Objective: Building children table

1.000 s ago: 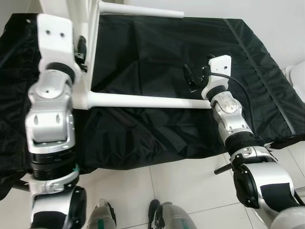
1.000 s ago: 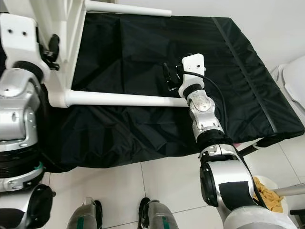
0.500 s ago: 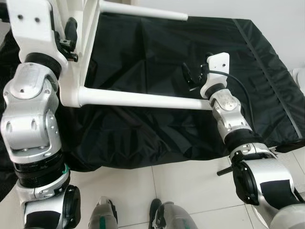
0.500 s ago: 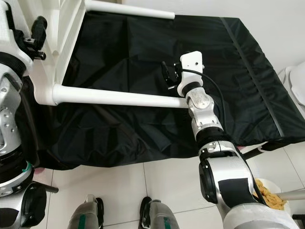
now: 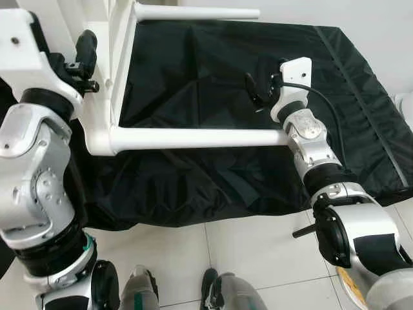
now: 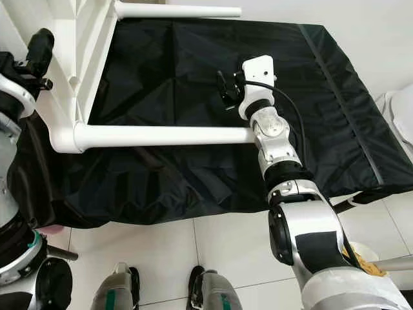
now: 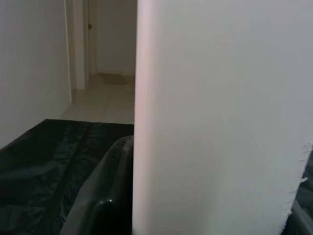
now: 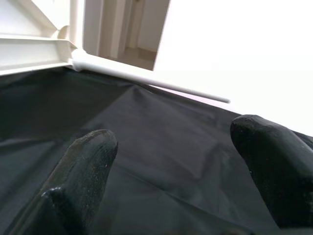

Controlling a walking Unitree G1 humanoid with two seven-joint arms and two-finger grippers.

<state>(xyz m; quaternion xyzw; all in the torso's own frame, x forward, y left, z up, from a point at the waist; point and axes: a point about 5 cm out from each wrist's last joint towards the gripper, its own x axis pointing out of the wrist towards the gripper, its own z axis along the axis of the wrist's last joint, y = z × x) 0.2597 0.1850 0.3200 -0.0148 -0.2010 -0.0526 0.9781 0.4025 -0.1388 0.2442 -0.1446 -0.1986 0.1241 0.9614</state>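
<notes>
A white children's table (image 5: 119, 61) lies on its side on a black cloth (image 5: 206, 71). Its near leg (image 5: 193, 137) runs level across the cloth, and its far leg (image 5: 193, 11) lies at the back. My left gripper (image 5: 86, 50) is at the table's frame on the left; in the left wrist view a white panel (image 7: 215, 117) sits against a black finger (image 7: 105, 205). My right gripper (image 8: 176, 166) hovers open over the cloth, just behind the free end of the near leg, with nothing between its fingers (image 8: 90, 156).
The cloth's front edge hangs over a white tile floor (image 5: 245, 245), where my feet (image 5: 213, 290) stand. A bowl of yellowish pieces (image 6: 361, 258) sits on the floor at the lower right. A white object (image 6: 403, 113) stands beyond the cloth's right edge.
My left arm has swung outward and up with the table's frame. The near leg now lies more level. My right gripper has stayed by the leg's free end.
</notes>
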